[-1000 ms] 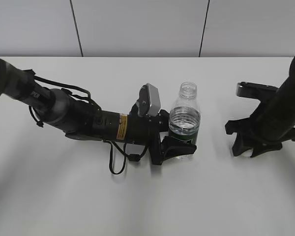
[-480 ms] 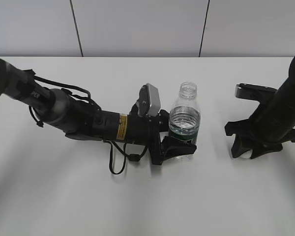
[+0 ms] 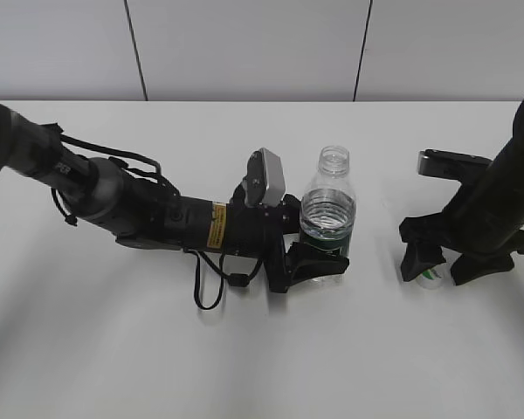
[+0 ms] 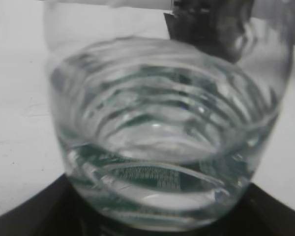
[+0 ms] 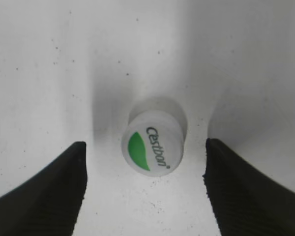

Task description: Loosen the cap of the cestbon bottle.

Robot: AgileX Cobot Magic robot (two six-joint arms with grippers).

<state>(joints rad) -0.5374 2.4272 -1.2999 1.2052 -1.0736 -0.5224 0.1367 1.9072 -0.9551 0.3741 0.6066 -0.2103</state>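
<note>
The left claw is clamped around the lower body of the cestbon bottle, keeping it upright and steady on the bench, its neck bare. The cap lies on the bench well to the right of the bottle, green mark up, between the wide-spread fingers of the empty right claw, which looks to have set it down, so the loosening seems complete.

Cestbon bottle is seen as clear, glossy ribbed plastic. Cap is smooth white plastic; beneath it, table looks matt white, finely speckled. Right gripper's fingers are finished in ridged matt black.
</note>
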